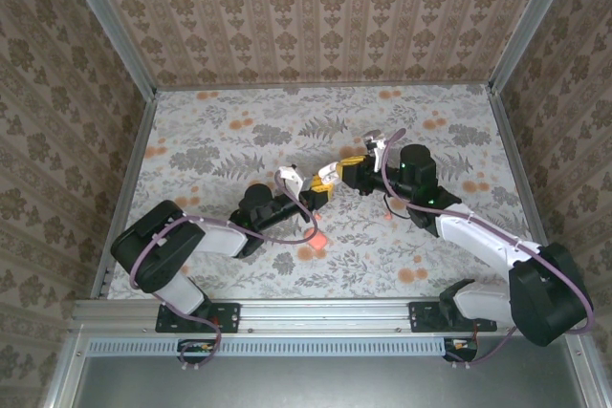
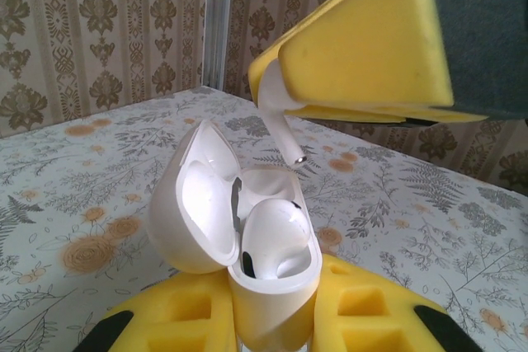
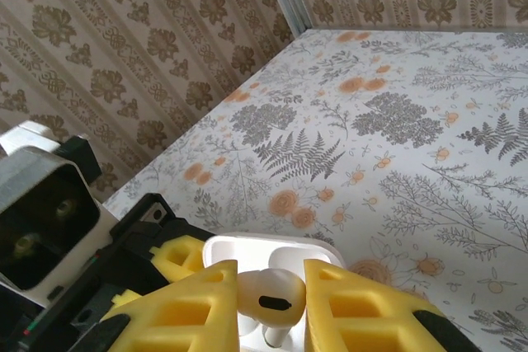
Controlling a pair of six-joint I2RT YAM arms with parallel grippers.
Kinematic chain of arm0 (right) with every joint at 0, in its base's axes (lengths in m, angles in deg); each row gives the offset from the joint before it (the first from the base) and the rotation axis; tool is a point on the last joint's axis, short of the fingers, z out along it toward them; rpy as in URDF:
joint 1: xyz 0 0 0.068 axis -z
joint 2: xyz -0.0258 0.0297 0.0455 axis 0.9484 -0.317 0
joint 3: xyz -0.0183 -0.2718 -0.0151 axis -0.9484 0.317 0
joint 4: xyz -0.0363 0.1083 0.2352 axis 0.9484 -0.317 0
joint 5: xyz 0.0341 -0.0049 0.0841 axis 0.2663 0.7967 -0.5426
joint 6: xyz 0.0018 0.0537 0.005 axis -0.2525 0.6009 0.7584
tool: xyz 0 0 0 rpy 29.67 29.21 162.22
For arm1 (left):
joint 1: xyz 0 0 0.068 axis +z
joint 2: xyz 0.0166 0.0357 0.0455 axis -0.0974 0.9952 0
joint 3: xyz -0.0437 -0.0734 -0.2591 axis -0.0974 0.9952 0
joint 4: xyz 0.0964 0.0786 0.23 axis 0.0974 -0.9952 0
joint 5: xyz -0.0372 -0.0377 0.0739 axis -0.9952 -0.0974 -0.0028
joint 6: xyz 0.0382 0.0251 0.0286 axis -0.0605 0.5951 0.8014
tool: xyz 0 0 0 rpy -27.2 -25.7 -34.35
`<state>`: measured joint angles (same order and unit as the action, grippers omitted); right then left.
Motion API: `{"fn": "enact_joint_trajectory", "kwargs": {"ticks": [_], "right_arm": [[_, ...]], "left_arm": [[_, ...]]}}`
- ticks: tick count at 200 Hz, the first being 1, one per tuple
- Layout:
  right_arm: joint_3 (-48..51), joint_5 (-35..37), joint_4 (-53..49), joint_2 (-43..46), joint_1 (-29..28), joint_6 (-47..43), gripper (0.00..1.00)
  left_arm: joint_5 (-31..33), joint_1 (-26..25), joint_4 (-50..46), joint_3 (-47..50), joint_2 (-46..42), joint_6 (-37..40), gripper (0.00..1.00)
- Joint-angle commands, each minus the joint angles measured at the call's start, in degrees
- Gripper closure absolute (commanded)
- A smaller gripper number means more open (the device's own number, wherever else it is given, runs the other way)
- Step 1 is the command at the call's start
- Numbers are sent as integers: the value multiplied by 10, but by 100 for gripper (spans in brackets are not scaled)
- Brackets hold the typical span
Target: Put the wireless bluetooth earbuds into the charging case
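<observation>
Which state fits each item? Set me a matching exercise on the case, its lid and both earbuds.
Items:
1. charging case
2. upper earbud
3. lower earbud
4. lid

States:
A. seated in the case
B. hinged open
C. pinched in the right claw
D. clamped in the left claw

Pairs: 1-D, 2-C, 3-A, 4-B

Light: bright, even | shadows: soft | blur: nearest foam pads slightly soft

Base of the charging case cut off at the picture's bottom edge, flanks covered by the left gripper. Head of the earbud partly concealed inside the right gripper; stem visible.
</observation>
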<state>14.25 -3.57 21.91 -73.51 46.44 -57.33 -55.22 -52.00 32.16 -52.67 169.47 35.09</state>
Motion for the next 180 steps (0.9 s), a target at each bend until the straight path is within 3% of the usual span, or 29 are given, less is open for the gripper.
{"fn": "enact_joint_trajectory", "kwargs": {"ticks": [1, 180], "right_arm": [[-16, 8, -17, 1, -4, -27, 78], [-14, -21, -40, 12, -5, -67, 73]], "left_arm": [[-12, 2, 30, -11, -24, -16, 89], [-9, 3, 30, -10, -37, -16, 89]]}}
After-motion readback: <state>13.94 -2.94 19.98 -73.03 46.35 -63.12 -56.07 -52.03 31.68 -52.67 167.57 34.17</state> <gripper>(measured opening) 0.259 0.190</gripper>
